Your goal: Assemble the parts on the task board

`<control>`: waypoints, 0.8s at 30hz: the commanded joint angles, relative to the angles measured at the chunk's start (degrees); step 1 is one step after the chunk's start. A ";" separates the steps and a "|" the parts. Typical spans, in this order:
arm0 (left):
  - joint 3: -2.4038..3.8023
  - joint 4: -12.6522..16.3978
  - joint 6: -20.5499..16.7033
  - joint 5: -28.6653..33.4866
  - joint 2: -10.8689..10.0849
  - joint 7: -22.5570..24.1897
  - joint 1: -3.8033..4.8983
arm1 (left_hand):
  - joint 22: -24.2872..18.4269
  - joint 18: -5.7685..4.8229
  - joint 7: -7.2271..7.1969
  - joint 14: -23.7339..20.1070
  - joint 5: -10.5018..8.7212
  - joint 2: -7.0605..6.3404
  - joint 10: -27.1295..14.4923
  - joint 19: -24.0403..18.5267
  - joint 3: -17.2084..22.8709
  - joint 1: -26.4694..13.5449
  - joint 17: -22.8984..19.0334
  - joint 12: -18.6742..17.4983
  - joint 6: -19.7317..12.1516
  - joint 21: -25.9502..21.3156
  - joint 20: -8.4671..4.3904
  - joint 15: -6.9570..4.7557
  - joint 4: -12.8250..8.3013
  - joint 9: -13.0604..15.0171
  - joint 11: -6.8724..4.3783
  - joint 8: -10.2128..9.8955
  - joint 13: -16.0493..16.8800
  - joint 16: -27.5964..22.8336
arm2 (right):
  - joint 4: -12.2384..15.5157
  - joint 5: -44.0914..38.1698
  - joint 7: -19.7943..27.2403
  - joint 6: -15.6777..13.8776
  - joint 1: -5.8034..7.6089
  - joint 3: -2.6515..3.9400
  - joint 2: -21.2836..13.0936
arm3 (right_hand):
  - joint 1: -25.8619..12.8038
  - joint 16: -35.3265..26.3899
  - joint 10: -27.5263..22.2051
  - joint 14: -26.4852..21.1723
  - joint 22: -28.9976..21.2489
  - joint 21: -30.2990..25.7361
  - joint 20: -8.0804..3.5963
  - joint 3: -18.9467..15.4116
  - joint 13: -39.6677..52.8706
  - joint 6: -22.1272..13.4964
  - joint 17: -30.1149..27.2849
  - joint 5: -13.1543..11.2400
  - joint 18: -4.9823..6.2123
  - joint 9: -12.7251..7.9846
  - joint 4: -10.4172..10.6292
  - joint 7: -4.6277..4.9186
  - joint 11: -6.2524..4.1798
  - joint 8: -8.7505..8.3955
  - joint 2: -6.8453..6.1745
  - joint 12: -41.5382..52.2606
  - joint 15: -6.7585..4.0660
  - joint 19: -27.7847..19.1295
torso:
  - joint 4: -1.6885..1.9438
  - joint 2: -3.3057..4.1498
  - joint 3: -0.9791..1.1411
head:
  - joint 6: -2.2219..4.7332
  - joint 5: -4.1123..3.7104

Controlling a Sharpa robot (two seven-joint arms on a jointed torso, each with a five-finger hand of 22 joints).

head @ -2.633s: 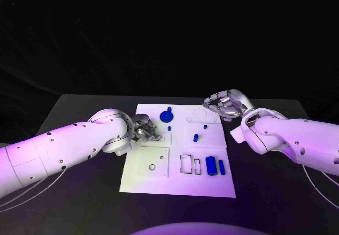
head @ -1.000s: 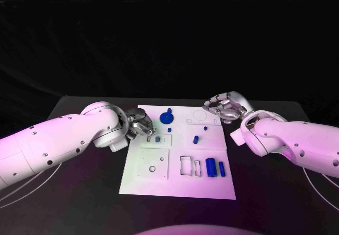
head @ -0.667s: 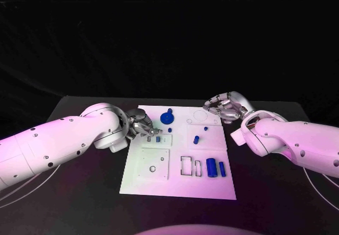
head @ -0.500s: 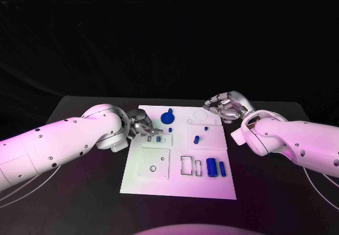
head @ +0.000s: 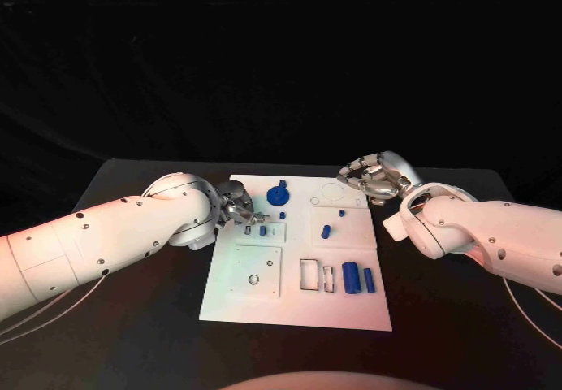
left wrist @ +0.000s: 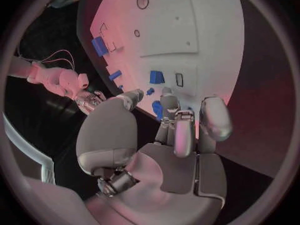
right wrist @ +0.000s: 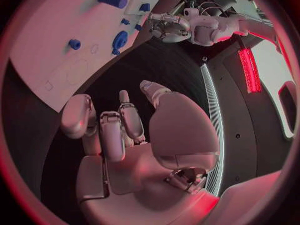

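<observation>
The white task board (head: 252, 301) lies mid-table. My left hand (head: 238, 207) hovers at its far left edge, fingers loosely apart, holding nothing; the left wrist view shows its palm (left wrist: 169, 135) over the board (left wrist: 187, 30). Just beside it are a blue round part (head: 278, 193), a small blue peg (head: 283, 215) and a small blue part (head: 265, 231) standing in a slot. My right hand (head: 375, 175) hangs off the board's far right corner, fingers bent and empty (right wrist: 125, 135). Two blue cylinders (head: 358, 279) lie near the right edge.
A blue block (head: 326, 231) and a tiny blue peg (head: 341, 213) stand mid-board. Empty rectangular slots (head: 308, 273) lie left of the cylinders, and a square plate with a round hole (head: 253, 279) sits on the near left. Black table surrounds the board.
My left hand has drawn back from the slot block towards the board's far left edge, and a small blue part now shows in that slot. The right hand has stayed put.
</observation>
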 commanded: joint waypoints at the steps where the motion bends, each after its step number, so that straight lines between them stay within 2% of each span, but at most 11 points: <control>1: -0.06 -0.31 2.09 -0.37 0.60 -0.29 0.01 | 0.15 0.21 0.09 4.91 0.31 0.61 0.28 -0.24 -0.47 0.06 11.54 0.32 0.46 -0.03 -0.25 0.04 -0.06 -0.07 -0.05 0.04 0.27 -0.29 | -0.01 -0.48 0.26 0.85 -0.05 -0.01 0.10 | -0.42 -0.22 -0.36 3.07 -0.05 -0.34 -0.09 0.06 -0.06 -0.19 2.35 0.18 0.37 0.08 0.39 -0.08 -0.22 0.20 0.03 -0.23 -0.21 -0.29 | -0.08 0.06 0.01 | -0.09 0.06; 7: -0.18 -0.74 3.60 0.42 1.37 -0.39 0.01 | 0.30 0.19 -0.02 4.93 0.71 1.07 0.78 -0.18 -0.65 0.95 11.59 1.02 0.62 0.04 -0.29 -0.05 -0.12 -0.07 -0.15 0.28 1.24 -0.26 | -0.02 -0.47 0.25 0.87 -0.05 -0.02 0.12 | -0.42 -0.22 -0.36 3.07 -0.05 -0.34 -0.09 0.06 -0.06 -0.19 2.35 0.18 0.37 0.08 0.39 -0.08 -0.22 0.20 0.03 -0.23 -0.21 -0.29 | -0.14 0.15 -0.03 | -0.19 0.01; 16: -0.28 -1.08 4.34 1.16 2.09 -0.43 0.00 | 0.58 0.14 -0.08 4.97 0.85 1.47 1.19 -0.07 -0.67 1.49 11.74 1.56 0.75 0.19 -0.31 -0.10 -0.10 -0.08 -0.22 0.42 2.03 -0.21 | 0.00 -0.46 0.26 0.89 -0.05 -0.02 0.17 | -0.42 -0.22 -0.36 3.07 -0.05 -0.34 -0.09 0.06 -0.06 -0.19 2.35 0.18 0.37 0.08 0.39 -0.08 -0.22 0.20 0.03 -0.23 -0.21 -0.29 | 0.06 0.02 0.03 | -0.33 -0.15; 24: -0.33 -1.52 4.88 1.15 2.26 -0.49 -0.01 | 0.72 0.12 -0.22 4.98 0.97 2.21 1.46 0.01 -0.30 3.42 11.75 2.12 0.79 0.28 -0.40 -0.21 -0.20 -0.20 -0.34 0.62 2.63 -0.19 | 0.02 -0.46 0.26 0.91 -0.05 -0.02 0.14 | -0.42 -0.22 -0.36 3.07 -0.05 -0.34 -0.09 0.06 -0.06 -0.19 2.35 0.18 0.37 0.08 0.39 -0.08 -0.22 0.20 0.03 -0.23 -0.21 -0.29 | -0.02 0.05 0.01 | -0.45 -0.15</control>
